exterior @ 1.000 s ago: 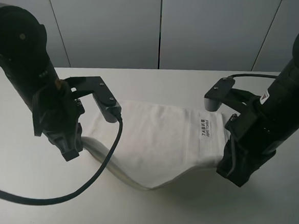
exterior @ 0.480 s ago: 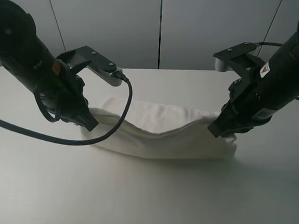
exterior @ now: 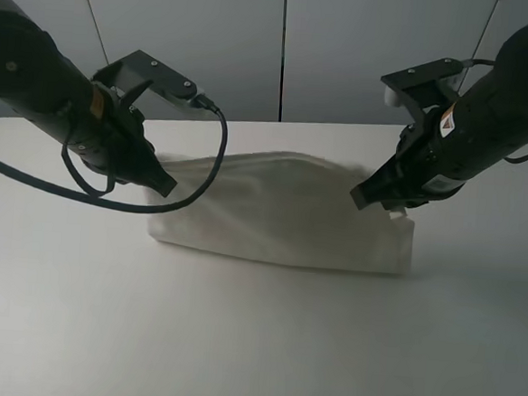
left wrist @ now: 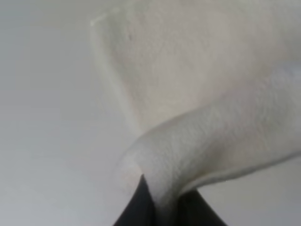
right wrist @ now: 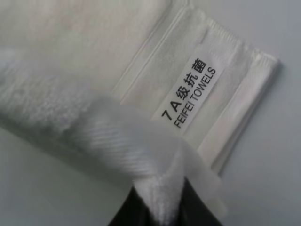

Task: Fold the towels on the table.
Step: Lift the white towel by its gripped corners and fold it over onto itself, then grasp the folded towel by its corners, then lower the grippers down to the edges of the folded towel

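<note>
A white terry towel (exterior: 281, 213) lies across the middle of the table (exterior: 254, 342), its near edge lifted and carried back over the rest. My left gripper (exterior: 162, 185) is shut on the towel's left corner (left wrist: 155, 169). My right gripper (exterior: 365, 198) is shut on the right corner (right wrist: 155, 188), above the border band and the label (right wrist: 190, 92) printed in dark text. Both held corners hang above the lower layer. The fingertips are mostly hidden by cloth in both wrist views.
A black cable (exterior: 193, 179) loops from the left arm down in front of the towel's left end. Grey wall panels (exterior: 284, 45) stand behind the table's far edge. The bare tabletop spreads wide in front of the towel.
Both grippers have risen from the table's near side and moved back, pulling the towel's near edge up and over toward the far edge. The label has gone out of sight in the high view.
</note>
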